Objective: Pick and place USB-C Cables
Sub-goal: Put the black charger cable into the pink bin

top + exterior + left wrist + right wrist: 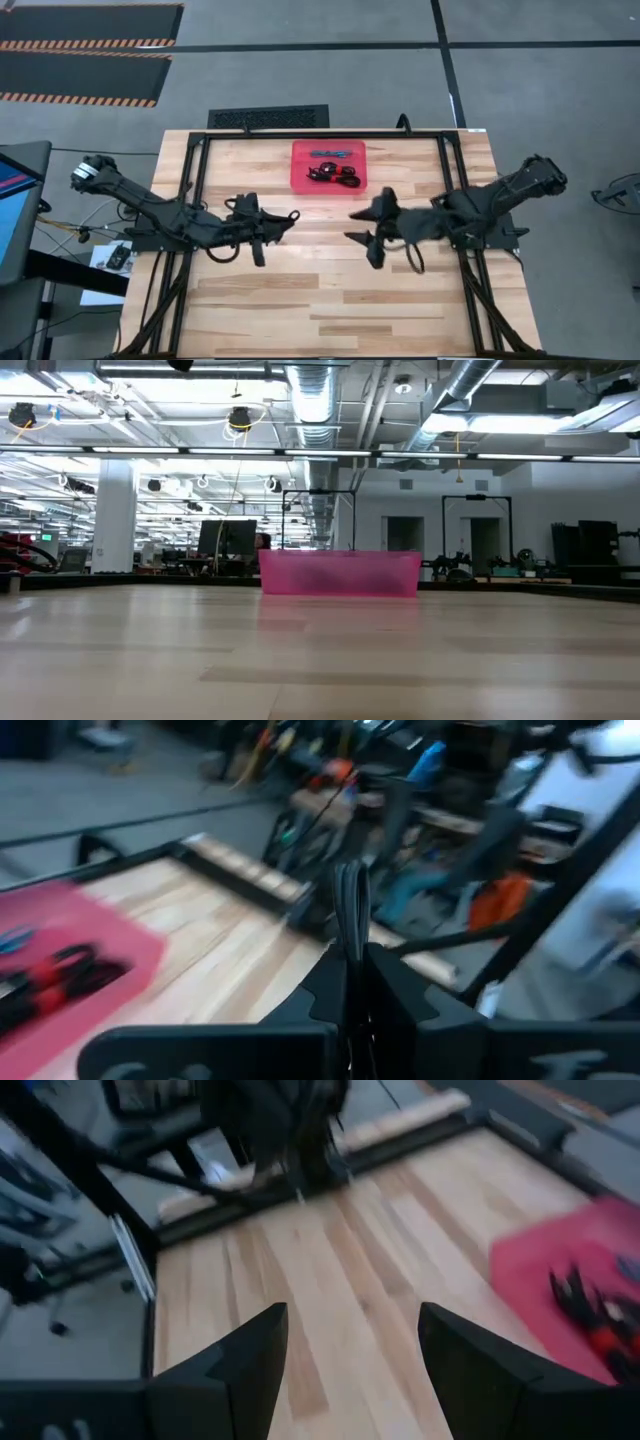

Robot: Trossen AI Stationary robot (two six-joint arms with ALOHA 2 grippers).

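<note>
A translucent red tray (330,167) stands at the table's far middle and also shows in the low view (340,573). A light blue cable bundle (328,154) and a red-and-black one (336,176) lie in it. My left gripper (278,220) hovers left of the tray's near side, shut on a black USB-C cable bundle (350,898). My right gripper (356,226) hovers right of it, open, with nothing between its fingers (350,1342). Neither gripper shows in the low view. My left gripper pinches the black cable bundle between its two shut fingers (395,985). The fingers lie about level, pointing toward the table's right. The bundle's looped end (350,880) sticks out past the fingertips, several strands side by side, clear of the table.
Black frame rails (200,190) run along the table's left, right and far sides. Bare wood (320,300) stretches across the near half of the table. The two grippers face each other with a gap over the table's middle.
</note>
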